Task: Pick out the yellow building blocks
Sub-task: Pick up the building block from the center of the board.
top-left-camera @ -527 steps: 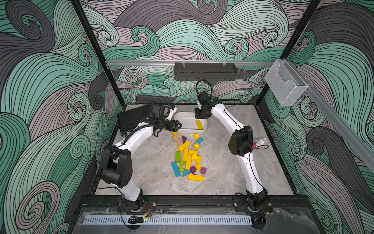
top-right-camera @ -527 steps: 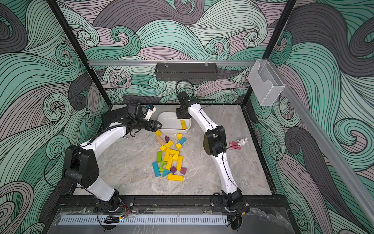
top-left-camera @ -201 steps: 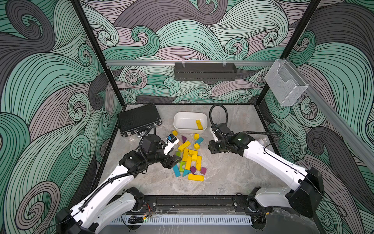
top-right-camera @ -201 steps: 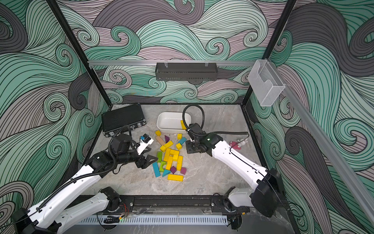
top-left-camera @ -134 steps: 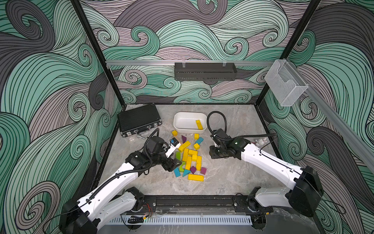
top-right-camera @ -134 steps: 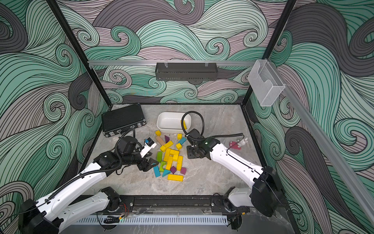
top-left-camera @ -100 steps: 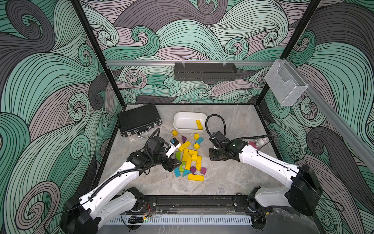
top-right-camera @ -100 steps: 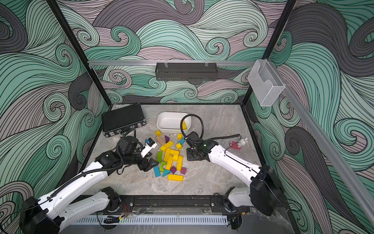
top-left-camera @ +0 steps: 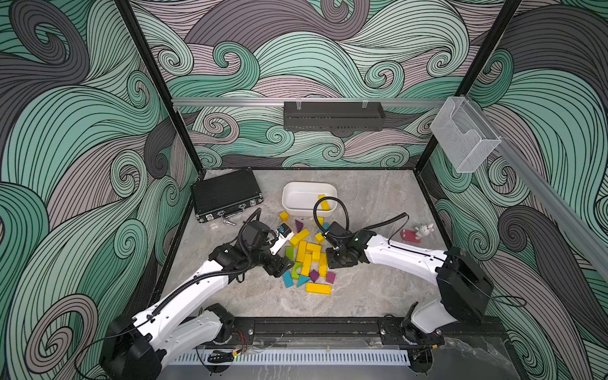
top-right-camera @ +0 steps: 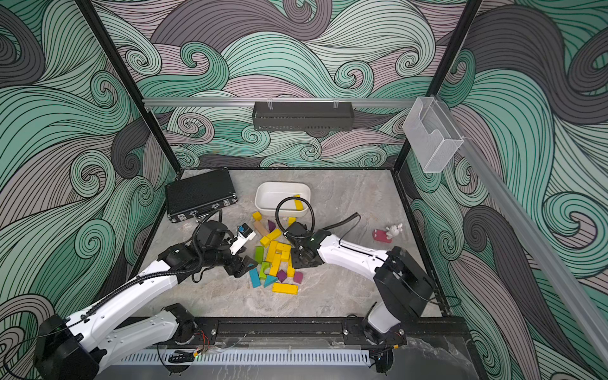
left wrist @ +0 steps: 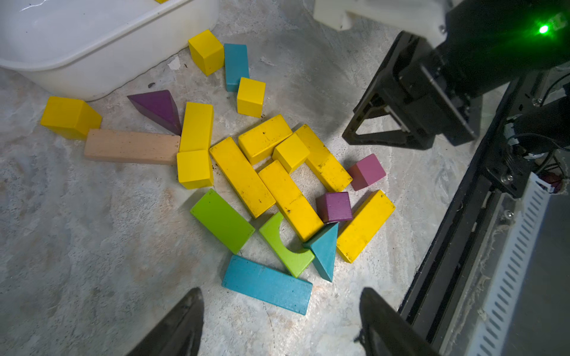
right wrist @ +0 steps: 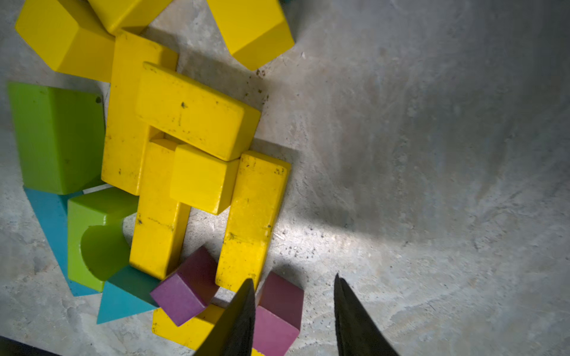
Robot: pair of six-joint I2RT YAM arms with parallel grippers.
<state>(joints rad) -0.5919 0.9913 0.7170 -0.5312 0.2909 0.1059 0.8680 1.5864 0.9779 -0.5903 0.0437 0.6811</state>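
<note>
Yellow building blocks (top-left-camera: 307,263) remain piled on the table (top-left-camera: 378,289), one in the white tub (top-left-camera: 289,194); both arms have drawn nearer, left gripper (left wrist: 280,292) wide apart and empty, right gripper (right wrist: 294,282) narrowly apart, empty.

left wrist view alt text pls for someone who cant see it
Yellow blocks and green, teal and purple blocks lie clustered on a grey table beside a white tub. The open left gripper points at them; the right gripper is across the cluster.
</note>
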